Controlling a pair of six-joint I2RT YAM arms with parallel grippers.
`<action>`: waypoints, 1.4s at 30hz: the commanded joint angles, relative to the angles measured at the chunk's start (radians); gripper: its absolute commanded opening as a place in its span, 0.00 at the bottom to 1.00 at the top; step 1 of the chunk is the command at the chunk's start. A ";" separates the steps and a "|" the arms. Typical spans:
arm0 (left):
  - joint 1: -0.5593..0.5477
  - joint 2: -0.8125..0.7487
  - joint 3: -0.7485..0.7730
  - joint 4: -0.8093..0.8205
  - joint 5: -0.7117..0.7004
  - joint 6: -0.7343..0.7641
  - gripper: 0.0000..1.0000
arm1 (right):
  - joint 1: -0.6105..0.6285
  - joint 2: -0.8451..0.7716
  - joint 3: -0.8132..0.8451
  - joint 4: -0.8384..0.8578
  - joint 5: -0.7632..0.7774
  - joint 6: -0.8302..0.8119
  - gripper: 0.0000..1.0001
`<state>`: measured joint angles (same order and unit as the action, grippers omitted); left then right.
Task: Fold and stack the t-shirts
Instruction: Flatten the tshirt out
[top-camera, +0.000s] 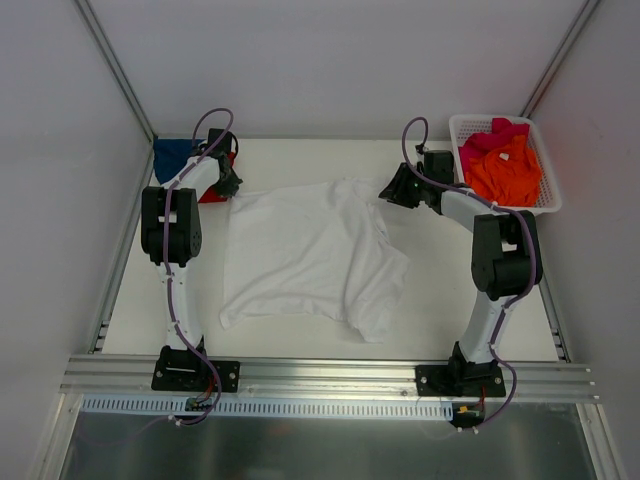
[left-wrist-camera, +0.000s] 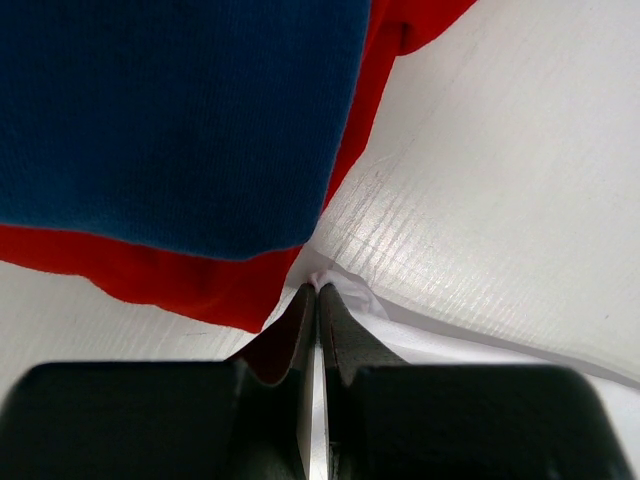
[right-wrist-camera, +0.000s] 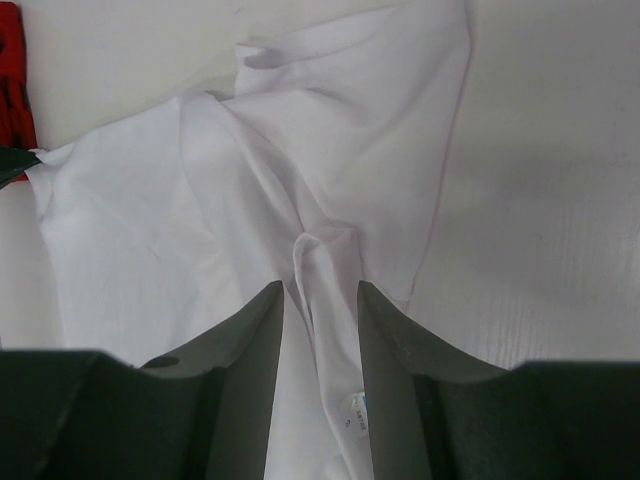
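On table (top-camera: 300, 160), white t-shirt (top-camera: 300, 250) lengthwise left-right

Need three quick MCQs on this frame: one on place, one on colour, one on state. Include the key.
1. Where is the orange t-shirt?
A) in the basket
B) at the table's centre
C) on the far-left stack

2. What colour lies directly under the blue t-shirt?
A) pink
B) red
C) orange

3. The left gripper is:
A) wide open
B) shut on the white t-shirt
C) shut on the blue t-shirt

Key:
1A, it lies beside the pink t-shirt inside the lattice walls.
2B, the red t-shirt shows beneath the blue one's edge.
3B, its jaws meet on white cloth.
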<state>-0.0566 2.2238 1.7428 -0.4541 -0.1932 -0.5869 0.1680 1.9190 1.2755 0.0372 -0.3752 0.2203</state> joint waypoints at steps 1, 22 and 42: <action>0.012 0.000 0.032 -0.014 -0.006 0.016 0.00 | 0.004 -0.017 0.012 0.021 -0.010 -0.007 0.39; 0.012 0.002 0.037 -0.012 -0.006 0.016 0.00 | 0.028 0.038 -0.048 0.098 -0.022 0.025 0.37; 0.015 0.004 0.035 -0.012 0.000 0.016 0.00 | 0.057 0.072 -0.056 0.133 -0.028 0.048 0.18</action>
<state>-0.0566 2.2238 1.7443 -0.4545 -0.1925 -0.5865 0.2180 1.9915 1.2282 0.1268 -0.3828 0.2581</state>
